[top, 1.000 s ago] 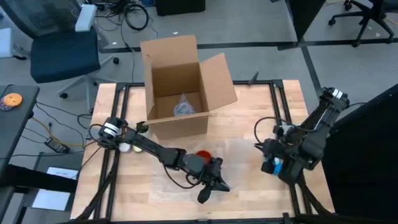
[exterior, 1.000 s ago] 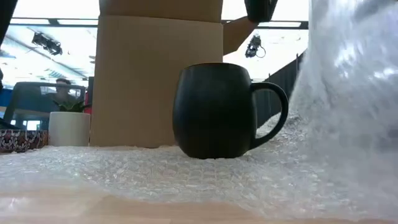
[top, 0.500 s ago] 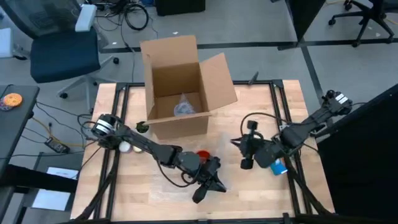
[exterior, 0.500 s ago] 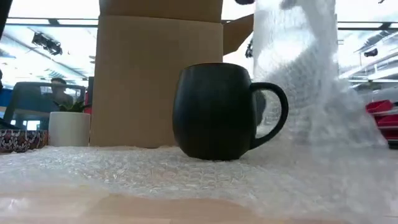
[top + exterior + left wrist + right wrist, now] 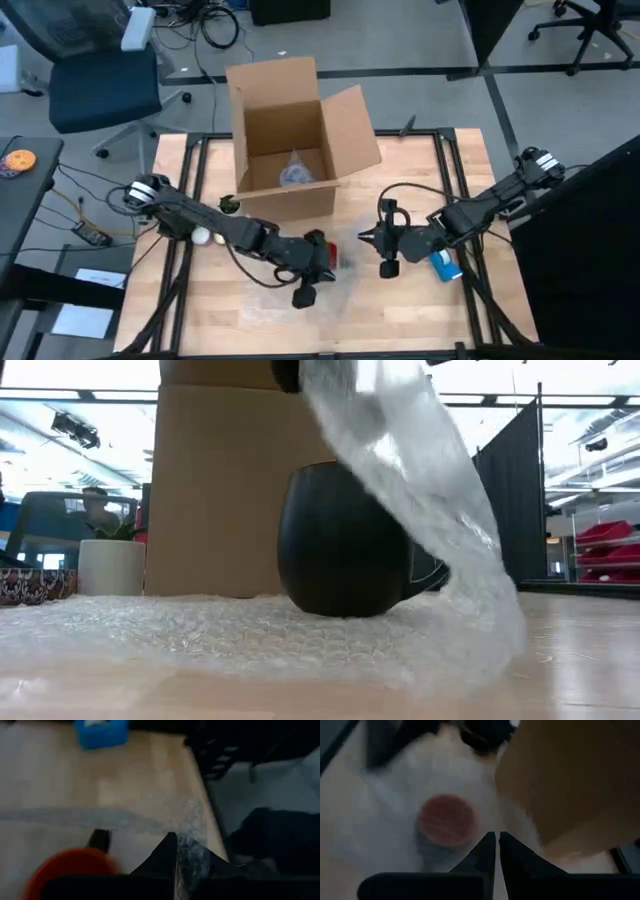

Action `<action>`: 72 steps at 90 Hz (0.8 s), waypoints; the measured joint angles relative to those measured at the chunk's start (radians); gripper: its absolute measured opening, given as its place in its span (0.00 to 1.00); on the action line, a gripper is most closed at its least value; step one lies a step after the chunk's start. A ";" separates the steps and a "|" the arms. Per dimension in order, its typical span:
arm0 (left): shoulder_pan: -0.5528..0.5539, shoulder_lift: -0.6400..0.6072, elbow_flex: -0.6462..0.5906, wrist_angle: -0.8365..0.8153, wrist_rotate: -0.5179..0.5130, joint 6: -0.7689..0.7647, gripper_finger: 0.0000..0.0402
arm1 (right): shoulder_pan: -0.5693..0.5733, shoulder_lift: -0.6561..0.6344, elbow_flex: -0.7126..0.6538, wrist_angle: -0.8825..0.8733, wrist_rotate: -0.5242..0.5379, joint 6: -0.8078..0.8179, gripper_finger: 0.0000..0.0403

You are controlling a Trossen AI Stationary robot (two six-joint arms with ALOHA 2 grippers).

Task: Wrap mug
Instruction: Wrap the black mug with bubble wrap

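Note:
The mug (image 5: pixel 318 246) stands upright on a sheet of bubble wrap (image 5: pixel 200 630) in the middle of the table; it looks dark in the low view (image 5: pixel 340 540), with its handle toward the table's right. A flap of the wrap (image 5: pixel 420 490) rises from the table on the right and arches over the mug's top. My left gripper (image 5: pixel 175 851) is shut on this flap, close beside the mug (image 5: pixel 70 870). My right gripper (image 5: pixel 496 845), shut, hovers right of the mug (image 5: pixel 447 820), which it sees through the wrap. My left gripper pinches the raised flap's edge (image 5: pixel 192 857) between its two fingers. The flap is lifted clear and drapes down over the mug's handle side to the table (image 5: pixel 480 645). How many layers it holds does not show. My right gripper: I cannot tell whether it touches the wrap.
An open cardboard box (image 5: pixel 295 135) stands just beyond the mug, with a wrapped bundle inside. A blue object (image 5: pixel 445 265) lies at the right. A small white pot with a plant (image 5: pixel 112 565) sits at the left near the box.
My left gripper has moved toward the table's left edge, carrying the lifted flap from the mug's right side up and over its top. My right gripper has travelled from the table's right side toward the mug. The mug has stayed in place.

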 joint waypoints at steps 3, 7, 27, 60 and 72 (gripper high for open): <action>0.003 0.003 -0.004 0.000 -0.002 0.008 0.00 | -0.001 0.000 0.000 0.015 -0.011 -0.013 0.00; 0.007 0.006 -0.012 0.004 -0.004 0.013 0.00 | -0.005 0.000 0.000 0.033 -0.022 -0.020 0.00; 0.023 0.008 -0.029 -0.034 -0.072 0.018 0.00 | -0.044 0.000 0.000 0.047 -0.071 -0.016 0.00; 0.003 0.010 -0.029 0.049 -0.003 0.036 0.00 | -0.101 -0.001 -0.046 0.040 -0.092 0.037 0.00; -0.014 0.010 -0.029 0.137 0.043 0.047 0.00 | -0.130 -0.001 -0.080 0.033 -0.111 0.080 0.00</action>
